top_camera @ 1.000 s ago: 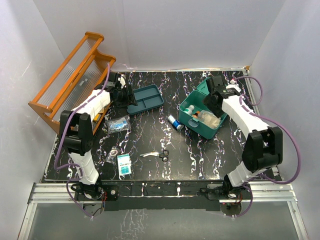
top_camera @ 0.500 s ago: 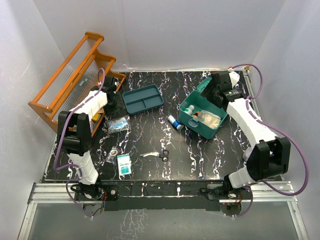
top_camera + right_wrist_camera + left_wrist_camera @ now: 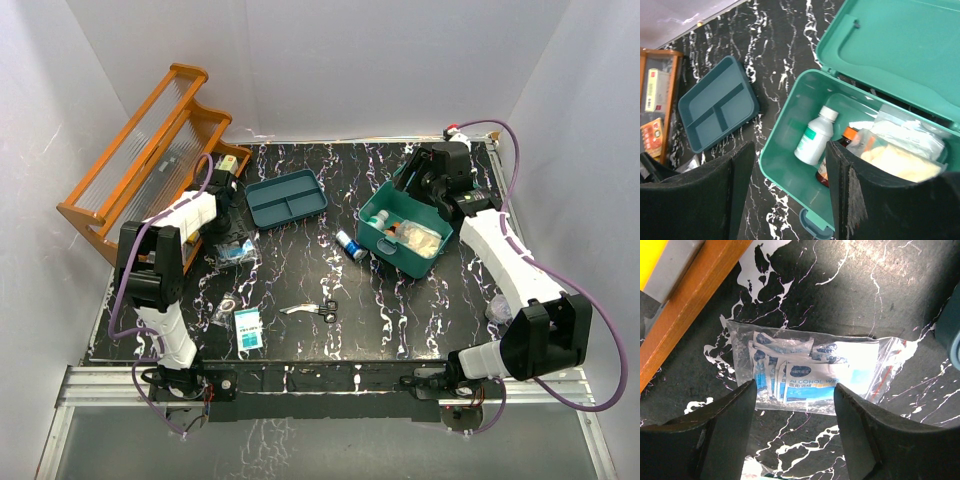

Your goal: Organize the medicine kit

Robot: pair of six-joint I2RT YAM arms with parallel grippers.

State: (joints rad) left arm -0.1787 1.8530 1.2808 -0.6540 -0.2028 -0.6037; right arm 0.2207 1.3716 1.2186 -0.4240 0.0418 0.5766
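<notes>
The medicine kit [image 3: 400, 238] is a teal-green box standing with its lid [image 3: 408, 172] open at the right of the table. In the right wrist view the medicine kit [image 3: 790, 172] holds a white bottle [image 3: 815, 137], an amber bottle [image 3: 836, 162] with an orange cap, and clear bags of pads [image 3: 902, 152]. My right gripper [image 3: 417, 185] hovers open and empty above its far side; in its own view the right gripper [image 3: 790, 155] hangs over the box. My left gripper [image 3: 222, 222] is open and empty over a clear bag of alcohol wipes [image 3: 805, 372], not touching it.
A dark teal divided tray [image 3: 286, 197] lies at the middle back. An orange wooden rack [image 3: 150, 150] stands at the far left, close beside the left arm. A blue and white tube [image 3: 350, 245], scissors [image 3: 318, 309], a green packet [image 3: 247, 327] and a small bag [image 3: 228, 305] lie on the table.
My left gripper has moved from the tray's left end toward the near side, over the wipes bag. My right gripper has drawn back from over the kit toward the far edge.
</notes>
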